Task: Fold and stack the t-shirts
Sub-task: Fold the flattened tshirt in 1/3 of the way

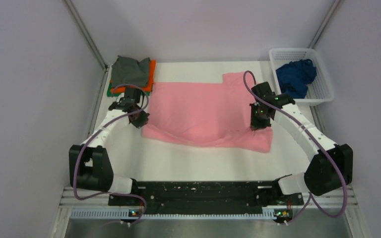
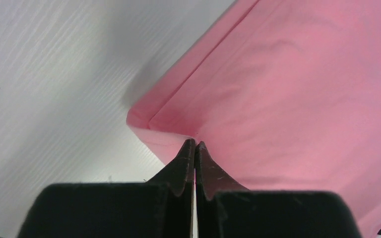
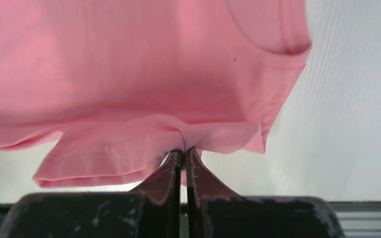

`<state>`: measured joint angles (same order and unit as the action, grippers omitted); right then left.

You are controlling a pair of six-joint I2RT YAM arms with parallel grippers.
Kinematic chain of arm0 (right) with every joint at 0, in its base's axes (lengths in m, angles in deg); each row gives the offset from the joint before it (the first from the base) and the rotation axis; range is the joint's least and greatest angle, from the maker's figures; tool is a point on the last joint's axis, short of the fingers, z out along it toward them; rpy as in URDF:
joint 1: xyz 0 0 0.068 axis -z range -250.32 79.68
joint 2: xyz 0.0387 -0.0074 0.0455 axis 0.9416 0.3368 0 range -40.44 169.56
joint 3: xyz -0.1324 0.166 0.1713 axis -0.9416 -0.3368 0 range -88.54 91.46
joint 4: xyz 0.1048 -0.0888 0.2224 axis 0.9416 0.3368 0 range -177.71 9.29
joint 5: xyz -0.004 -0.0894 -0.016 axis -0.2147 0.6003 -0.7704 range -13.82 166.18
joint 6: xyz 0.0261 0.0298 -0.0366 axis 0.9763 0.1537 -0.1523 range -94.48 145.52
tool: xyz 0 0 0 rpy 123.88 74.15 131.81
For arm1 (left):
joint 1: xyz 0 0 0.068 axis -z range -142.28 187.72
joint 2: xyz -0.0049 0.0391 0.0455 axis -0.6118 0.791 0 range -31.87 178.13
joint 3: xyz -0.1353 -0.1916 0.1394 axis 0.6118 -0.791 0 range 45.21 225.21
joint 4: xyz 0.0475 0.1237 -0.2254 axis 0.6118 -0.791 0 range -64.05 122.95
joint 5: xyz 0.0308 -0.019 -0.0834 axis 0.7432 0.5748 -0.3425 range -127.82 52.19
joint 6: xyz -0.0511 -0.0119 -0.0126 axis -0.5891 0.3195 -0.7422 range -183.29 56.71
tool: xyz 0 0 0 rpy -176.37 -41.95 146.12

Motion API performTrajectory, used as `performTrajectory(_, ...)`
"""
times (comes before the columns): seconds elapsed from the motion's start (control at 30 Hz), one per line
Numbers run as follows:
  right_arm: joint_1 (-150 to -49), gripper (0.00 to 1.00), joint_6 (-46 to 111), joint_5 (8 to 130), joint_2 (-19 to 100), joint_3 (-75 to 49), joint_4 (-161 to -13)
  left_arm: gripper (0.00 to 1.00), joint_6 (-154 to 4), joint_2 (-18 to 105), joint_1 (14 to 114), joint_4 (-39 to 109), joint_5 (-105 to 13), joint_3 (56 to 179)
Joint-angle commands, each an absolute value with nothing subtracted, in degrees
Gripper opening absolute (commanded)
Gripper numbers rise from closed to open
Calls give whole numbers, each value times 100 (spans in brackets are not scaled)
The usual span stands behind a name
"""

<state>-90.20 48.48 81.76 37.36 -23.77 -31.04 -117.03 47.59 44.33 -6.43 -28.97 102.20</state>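
"Across the middle of the table, what's lying there?"

"One pink t-shirt, spread flat and sideways, its near edge already doubled over. A grey tee sits on an orange one and a green one at the far left corner. A blue tee is bunched in the white basket at far right"

"And the arms?"

"The left gripper has its fingers pressed together at the near-left corner of the fold, and the bite looks thin. The right gripper is clamped on the hemmed edge near the neckline, with cloth puckered into the pinch"

"How will it handle?"

"I'd judge it light, limp and not slippery. It drapes from wherever it's held and sags between the two grips, so nothing holds its shape by itself"

"Where should it be held, then?"

"At seams, hems or doubled edges, well apart and level, where the layers are thick enough to stay in the jaws. A shallow pinch on one layer could slip out or drag the fold crooked"
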Motion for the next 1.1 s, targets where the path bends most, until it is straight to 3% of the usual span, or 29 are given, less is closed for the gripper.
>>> performTrajectory(0.0, -8693, 0, 4456, 8413, 3965, -1755, -3616, 0, -11547, 5173, 4336, -402, -2739, 10746)
performTrajectory(0.33, -8142, 0, 4111, 8249, 5199, -1287, -4620, 0, -11242, 6324, 4221, 113, -2596, 11608)
performTrajectory(0.37, -8077, 3, 4100, 8326, 5375, -1214, -4728, 7, -11169, 6461, 4220, 128, -2594, 11743)
performTrajectory(0.4, -8034, 14, 4126, 8460, 5543, -1122, -4842, 22, -11132, 6621, 4220, 45, -2588, 11934)
performTrajectory(0.5, -7998, 61, 4254, 8934, 5924, -715, -4932, 60, -11097, 6900, 4220, -473, -2580, 12448)
performTrajectory(0.6, -8001, 81, 4322, 8709, 5816, -691, -5146, 96, -10989, 6701, 4220, -500, -2618, 12344)
performTrajectory(0.87, -8345, 85, 4421, 7001, 4713, -2583, -6131, 99, -10613, 6287, 4308, -167, -3834, 11776)
performTrajectory(1.07, -8519, 85, 4847, 6728, 5151, -3216, -6763, 99, -10590, 6749, 4491, 350, -4442, 11522)
